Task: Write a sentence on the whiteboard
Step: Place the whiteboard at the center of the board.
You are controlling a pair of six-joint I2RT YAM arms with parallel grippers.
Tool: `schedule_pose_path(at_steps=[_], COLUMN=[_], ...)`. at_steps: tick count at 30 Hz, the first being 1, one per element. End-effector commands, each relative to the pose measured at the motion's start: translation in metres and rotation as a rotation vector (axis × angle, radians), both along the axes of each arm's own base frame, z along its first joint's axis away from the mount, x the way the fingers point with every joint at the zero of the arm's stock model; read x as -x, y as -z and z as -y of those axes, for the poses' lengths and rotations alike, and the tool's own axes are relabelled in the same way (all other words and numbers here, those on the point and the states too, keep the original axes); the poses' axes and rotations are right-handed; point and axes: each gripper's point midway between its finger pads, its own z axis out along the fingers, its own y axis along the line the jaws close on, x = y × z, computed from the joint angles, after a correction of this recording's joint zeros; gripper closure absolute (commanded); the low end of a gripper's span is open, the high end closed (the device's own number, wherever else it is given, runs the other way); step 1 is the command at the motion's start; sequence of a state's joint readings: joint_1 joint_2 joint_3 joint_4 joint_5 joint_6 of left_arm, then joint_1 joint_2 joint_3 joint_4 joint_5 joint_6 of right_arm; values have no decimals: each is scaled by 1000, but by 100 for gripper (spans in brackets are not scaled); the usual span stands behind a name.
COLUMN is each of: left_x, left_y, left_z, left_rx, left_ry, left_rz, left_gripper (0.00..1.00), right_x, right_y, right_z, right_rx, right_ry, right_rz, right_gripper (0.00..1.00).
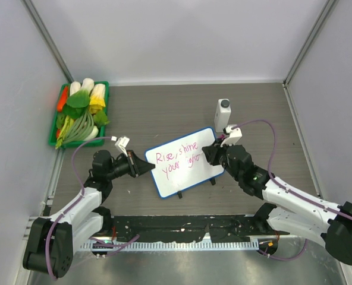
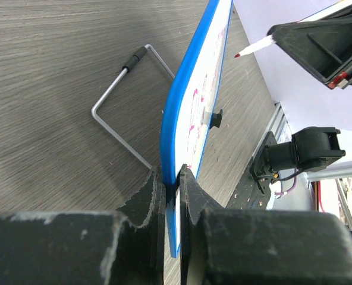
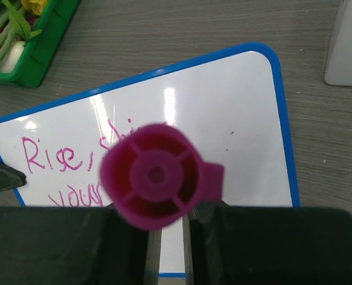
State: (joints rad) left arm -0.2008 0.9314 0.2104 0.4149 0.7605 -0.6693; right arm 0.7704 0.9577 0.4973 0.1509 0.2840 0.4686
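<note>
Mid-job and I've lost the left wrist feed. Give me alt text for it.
The left end effector pinches the blue-rimmed whiteboard by its near edge, seen edge-on, with pink writing on its white face. At upper right the right end effector holds a marker, its tip close to the board. A bent wire stand shows behind, over the wood-grain table.

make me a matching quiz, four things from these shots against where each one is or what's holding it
Things:
1 whiteboard
2 marker
3 bottle
4 tray

Places or states:
a gripped by the right gripper
b far left, holding vegetables
c edge pinched by the left gripper
d standing free beyond the whiteboard

Pairs: 1-c, 2-a, 3-d, 4-b
</note>
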Motion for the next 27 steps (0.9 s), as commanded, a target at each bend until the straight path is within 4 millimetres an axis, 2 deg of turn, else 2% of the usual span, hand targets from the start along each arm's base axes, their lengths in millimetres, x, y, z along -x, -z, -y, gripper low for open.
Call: schedule_pose_path(at_steps=[1,10,14,17,20,22,24,27], left_x=[-13,-12,-12,-10,-6,-3,-4,-2], left_y=[0,-4,-6,-10,-19,-27,-35,-46], left_z=[-9,-9,-10,-10,-10,-11,-16,-22], left_rx=[-55,-50,-48,-38,-24,-15,-16,-6], left_ry=[-51,-55,-59,-61,-58,-69,-112,-162], left_rz=[94,109,118,138,170,198,230,250], left_gripper=[100,98,86,65,35,21,11,3], right_x=[1,9,9,9,9,10,10,10], right_y=[-42,-35,-34,-34,-36,-36,-38,-40], right_z=[-1,6,6,6,6,4,2,-3], right_rx=[-79,-82,-85,-85,-91,-96,-104,-115], right_ry=[-9,-3,-3,-4,-4,-11,-19,-34], right_rz=[77,57,54,56,57,56,54,46], right_gripper=[99,99,99,99,99,99,99,98])
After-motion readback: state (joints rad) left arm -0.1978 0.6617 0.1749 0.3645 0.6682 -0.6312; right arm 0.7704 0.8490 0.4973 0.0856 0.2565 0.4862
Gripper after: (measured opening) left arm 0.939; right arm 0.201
